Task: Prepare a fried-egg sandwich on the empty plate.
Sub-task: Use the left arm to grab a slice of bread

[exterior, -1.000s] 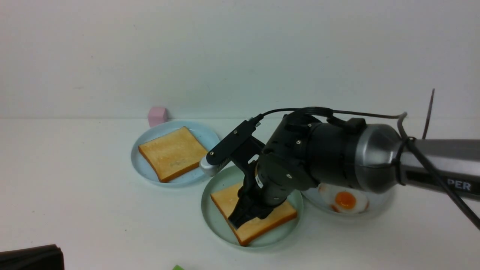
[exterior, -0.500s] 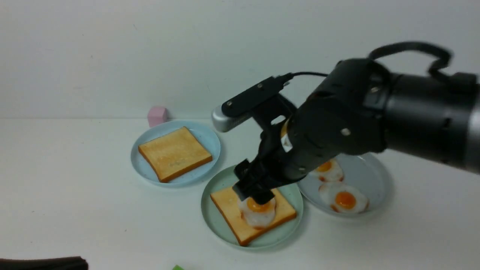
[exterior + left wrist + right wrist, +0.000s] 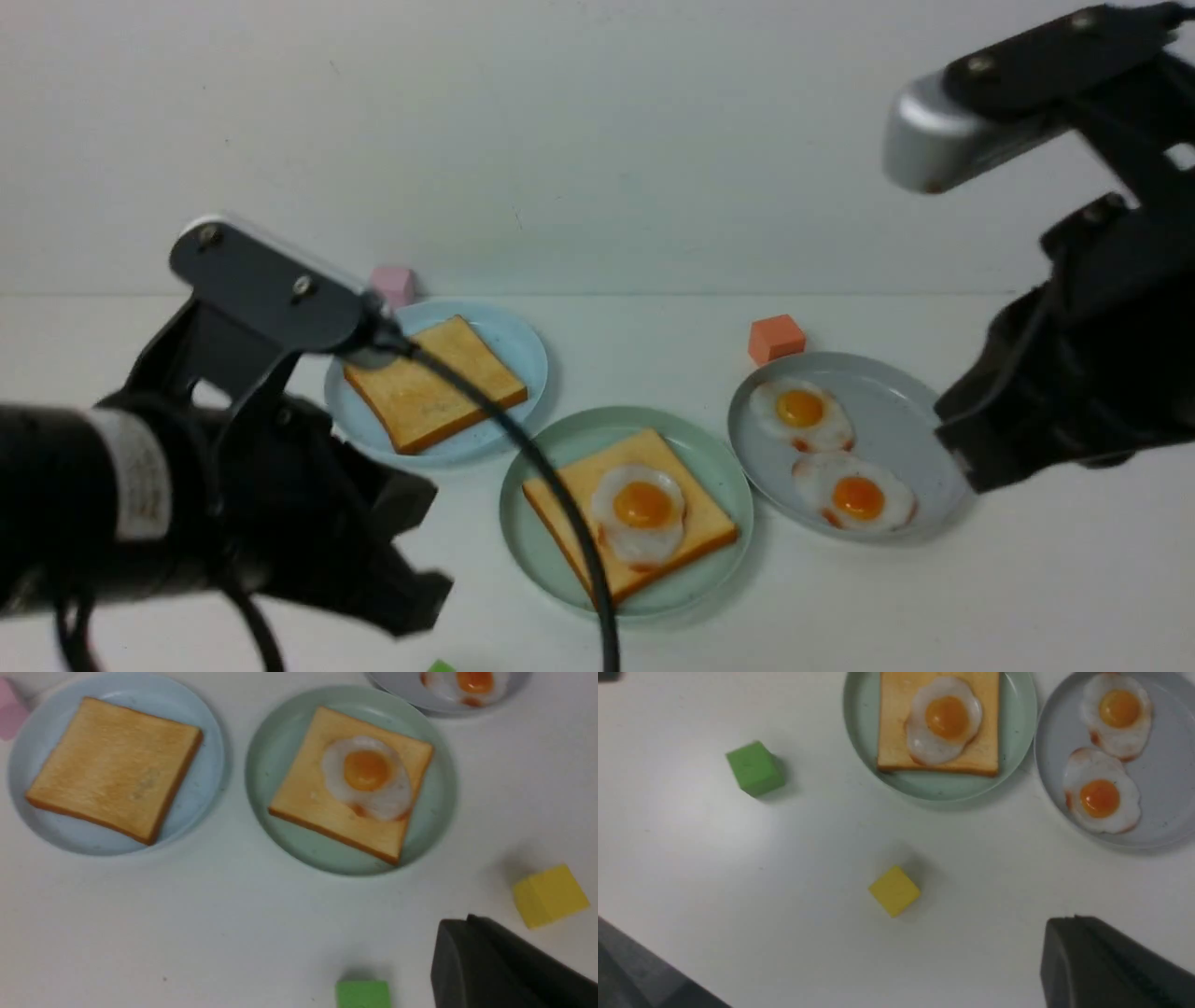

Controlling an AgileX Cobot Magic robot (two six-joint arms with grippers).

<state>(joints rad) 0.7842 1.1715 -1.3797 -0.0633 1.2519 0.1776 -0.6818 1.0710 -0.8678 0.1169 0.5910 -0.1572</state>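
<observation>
Fingers (image 3: 486, 961) of left gripper (image 3: 415, 583) closed together, empty, raised over near left of table (image 3: 1027, 607). Right gripper (image 3: 971, 462) likewise closed, empty, lifted beside grey plate (image 3: 906, 420). Green block (image 3: 755, 767) and yellow block (image 3: 894, 891) nearest. Mint-green plate (image 3: 537, 551) next: one toast slice (image 3: 705, 527) flat on it, fried egg (image 3: 639, 513) on top, yolk up. Beyond: second toast slice (image 3: 434, 383) on light blue plate (image 3: 518, 341); two spare eggs (image 3: 803, 415) on grey plate. Orange block (image 3: 775, 338), pink block (image 3: 392, 283) farthest.
</observation>
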